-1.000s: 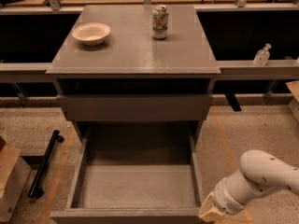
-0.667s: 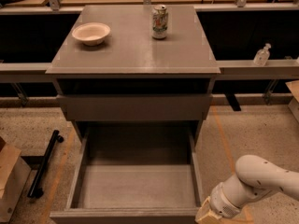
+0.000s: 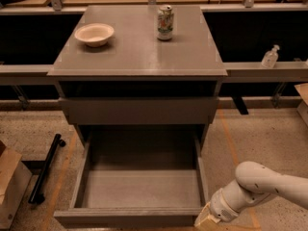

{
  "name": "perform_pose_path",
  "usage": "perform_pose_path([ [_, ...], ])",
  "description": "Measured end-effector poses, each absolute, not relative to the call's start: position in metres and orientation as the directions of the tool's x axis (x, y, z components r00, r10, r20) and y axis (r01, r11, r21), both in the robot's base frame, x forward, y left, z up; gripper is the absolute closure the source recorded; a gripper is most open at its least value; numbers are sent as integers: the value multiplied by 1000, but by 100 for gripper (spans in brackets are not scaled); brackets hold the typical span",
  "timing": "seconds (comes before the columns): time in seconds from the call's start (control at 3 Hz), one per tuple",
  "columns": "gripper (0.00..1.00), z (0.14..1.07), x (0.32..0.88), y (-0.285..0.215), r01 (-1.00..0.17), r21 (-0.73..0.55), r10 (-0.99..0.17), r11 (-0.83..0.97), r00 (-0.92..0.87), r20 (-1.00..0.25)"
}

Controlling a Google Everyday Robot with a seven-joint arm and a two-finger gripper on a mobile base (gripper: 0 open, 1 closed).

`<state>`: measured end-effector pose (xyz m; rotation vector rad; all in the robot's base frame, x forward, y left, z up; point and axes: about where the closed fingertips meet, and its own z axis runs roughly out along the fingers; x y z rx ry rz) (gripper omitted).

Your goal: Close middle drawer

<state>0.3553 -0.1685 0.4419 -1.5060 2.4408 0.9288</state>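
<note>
The grey cabinet [image 3: 139, 61] stands in the middle of the camera view. Its middle drawer [image 3: 139, 189] is pulled far out toward me, and its inside is empty. The drawer's flat front [image 3: 127, 217] runs along the bottom edge of the view. The uppermost grey front [image 3: 138, 110] above it sits flush. The lowest front is hidden under the open drawer. My gripper [image 3: 205, 221] is at the bottom right, right beside the right end of the drawer's front, at the end of my white arm [image 3: 260, 184]. Its tips are cut off by the frame edge.
A white bowl [image 3: 94, 34] and a drink can [image 3: 165, 22] stand on the cabinet top. A clear bottle [image 3: 269, 57] sits on the right ledge. A black bar [image 3: 45, 167] lies on the floor at the left, beside a cardboard box [image 3: 9, 186].
My arm and gripper have shifted a little left and down, closer to the right end of the drawer's front. The drawer has moved slightly back in.
</note>
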Motion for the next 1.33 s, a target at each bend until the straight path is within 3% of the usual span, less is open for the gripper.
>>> perform_pose_path([
  [0.67,100,437,376,-162,-857,413,-769,307,-479,-423],
  [1.33,100,457,482,-160,-915,299,-783,271,-390,-484],
])
